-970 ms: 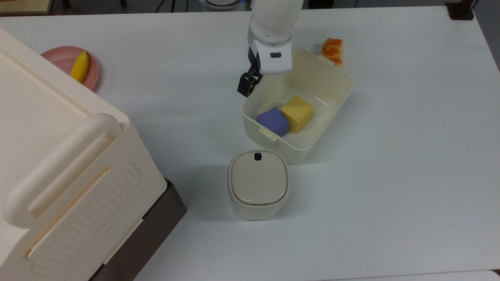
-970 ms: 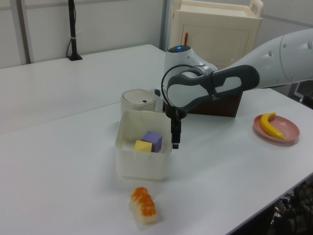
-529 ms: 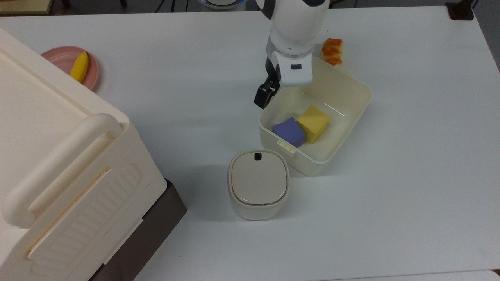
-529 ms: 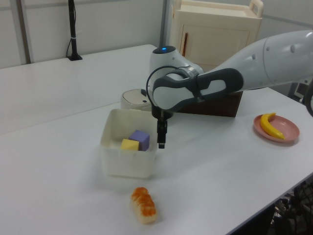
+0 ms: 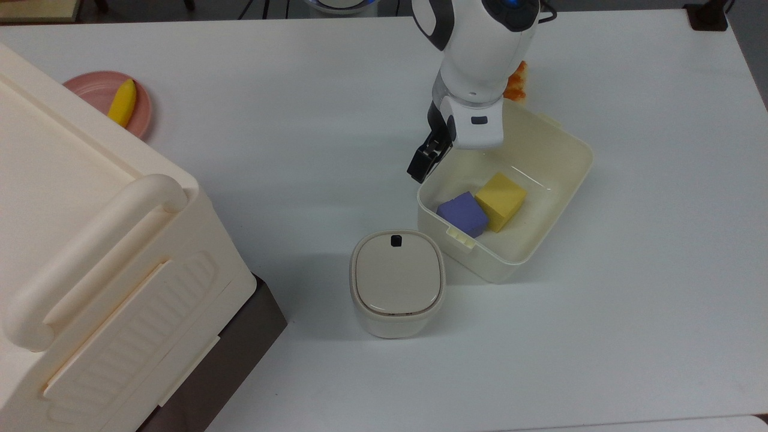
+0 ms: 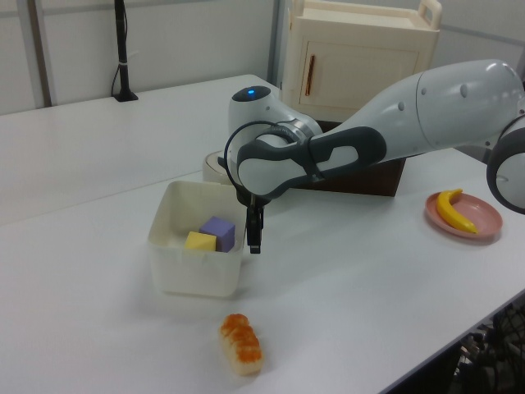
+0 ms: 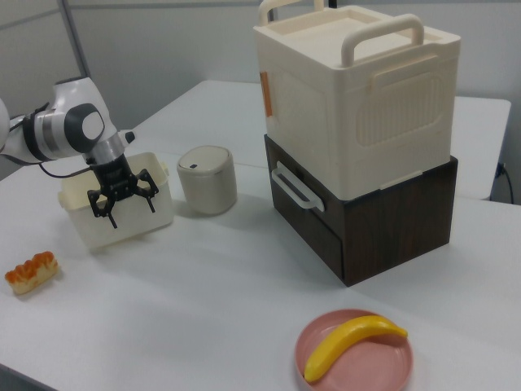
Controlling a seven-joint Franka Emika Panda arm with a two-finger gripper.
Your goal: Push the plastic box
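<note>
Plastic box [image 5: 549,231] sits mid-table, open-topped, holding a purple cube [image 5: 462,213] and a yellow cube [image 5: 501,201] side by side. Gripper [image 7: 124,201] is against the box's long wall at the top view's left, apparently touching; right view shows fingers spread. Lidded canister [image 5: 396,282] stands just beside the box's near corner. Sushi piece [image 6: 241,344] lies near the box's far end.

In the top view, the plastic box [image 5: 558,180] sits just right of the canister [image 5: 397,282] and holds two blocks [image 5: 483,204]. The gripper [image 5: 425,162] seems to touch the plastic box's left wall.
</note>
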